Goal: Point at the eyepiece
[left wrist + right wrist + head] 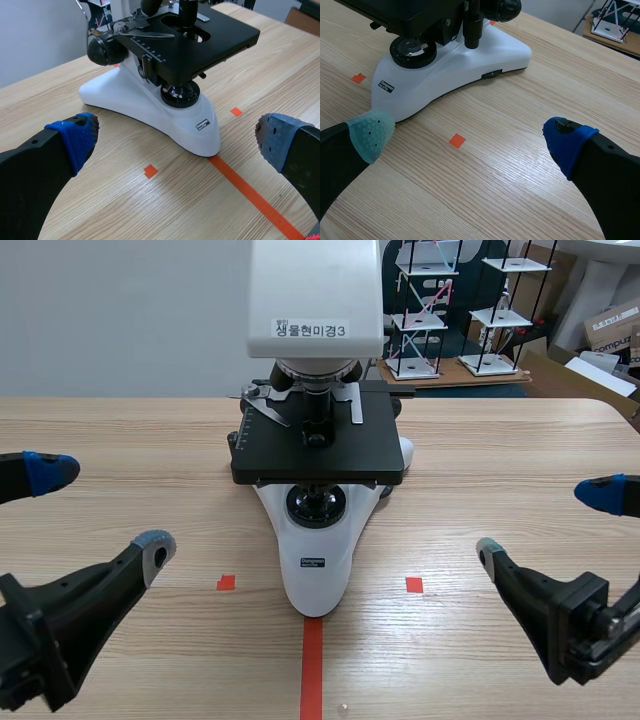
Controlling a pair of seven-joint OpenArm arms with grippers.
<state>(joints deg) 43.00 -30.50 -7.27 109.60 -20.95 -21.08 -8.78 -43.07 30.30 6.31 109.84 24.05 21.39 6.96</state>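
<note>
White microscope point(318, 455) stood at the middle of the bench point(120, 440), eyepiece seemingly out of view above its head point(315, 290), left tool point(100, 508) and right tool point(545, 522) both released, low either side of the base point(315, 580)

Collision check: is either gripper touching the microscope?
No, the left gripper and right gripper sit open, apart from the microscope.

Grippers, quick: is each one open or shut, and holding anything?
Left gripper: open, holding nothing.
Right gripper: open, holding nothing.
</note>
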